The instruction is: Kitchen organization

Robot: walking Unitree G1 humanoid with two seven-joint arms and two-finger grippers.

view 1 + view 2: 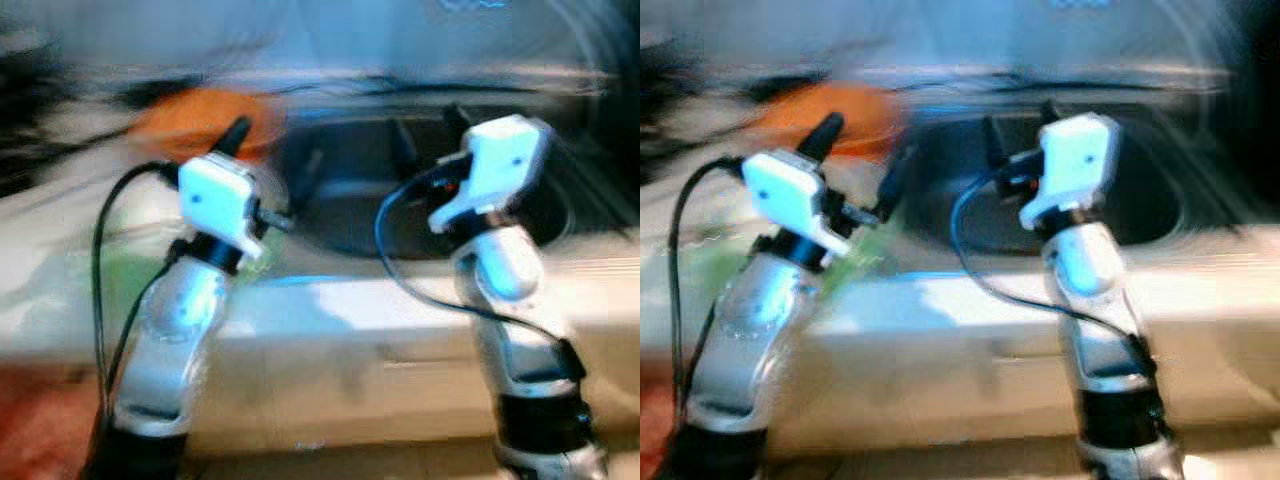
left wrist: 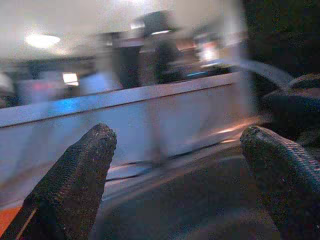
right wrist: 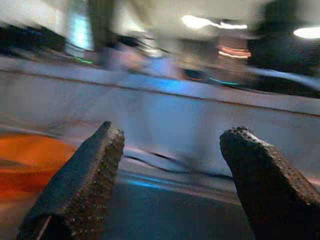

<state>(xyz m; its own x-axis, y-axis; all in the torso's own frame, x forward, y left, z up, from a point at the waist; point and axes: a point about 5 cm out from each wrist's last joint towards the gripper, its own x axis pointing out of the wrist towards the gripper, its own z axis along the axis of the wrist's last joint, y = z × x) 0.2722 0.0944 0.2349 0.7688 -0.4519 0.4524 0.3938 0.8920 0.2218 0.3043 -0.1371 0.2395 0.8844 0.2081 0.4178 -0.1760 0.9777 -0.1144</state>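
Everything smeared by motion; best to settle before reaching. Both arms raised in front of a pale tabletop (image 1: 360,310) with a dark sink (image 1: 370,200) set into it. Left claw (image 2: 172,150) spread wide, nothing between its fingers (image 2: 80,175), aimed over the sink's near rim toward the far wall. Right claw (image 3: 170,165) likewise spread and empty, fingers (image 3: 85,175) pointed along the same basin.

Only likely task thing to be made out: an orange, roundish shape (image 1: 205,120) on the tabletop just beside the sink's left edge, past the left wrist. Too blurred to say whether plate, bowl or cloth. Something green (image 1: 125,275) lower left, unreadable.

Judged step: closing in on the sink area, no grasp begun. To do it well: stop the body first, wait for a sharp view, identify the orange thing, then bring the nearer left claw over it with fingers kept wide. Keep cables (image 1: 400,260) free of the sink rim.
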